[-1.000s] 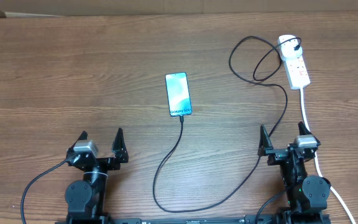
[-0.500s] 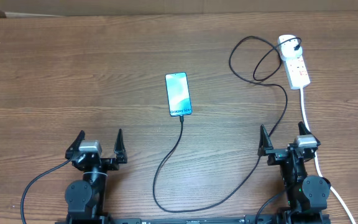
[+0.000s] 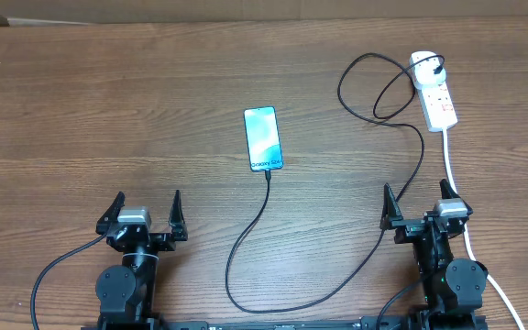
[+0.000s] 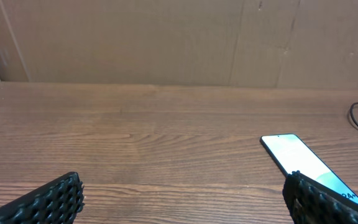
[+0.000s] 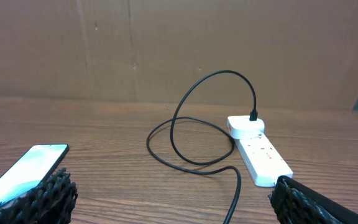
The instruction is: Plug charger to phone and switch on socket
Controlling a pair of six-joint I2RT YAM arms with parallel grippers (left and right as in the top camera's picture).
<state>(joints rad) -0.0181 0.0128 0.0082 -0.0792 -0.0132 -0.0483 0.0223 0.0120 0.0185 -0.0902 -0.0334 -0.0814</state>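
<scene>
The phone lies flat mid-table, screen lit, also in the left wrist view and right wrist view. The charger cable runs from the phone's bottom edge, loops near the front, and rises to its black plug in the socket at the back right. The socket also shows in the right wrist view with the plug in its far end. My left gripper is open and empty at the front left. My right gripper is open and empty at the front right.
The socket's thick white cord runs down past my right arm to the front edge. A cardboard wall stands behind the table. The cable loops lie left of the socket.
The left gripper has turned slightly and settled; nothing else has moved.
</scene>
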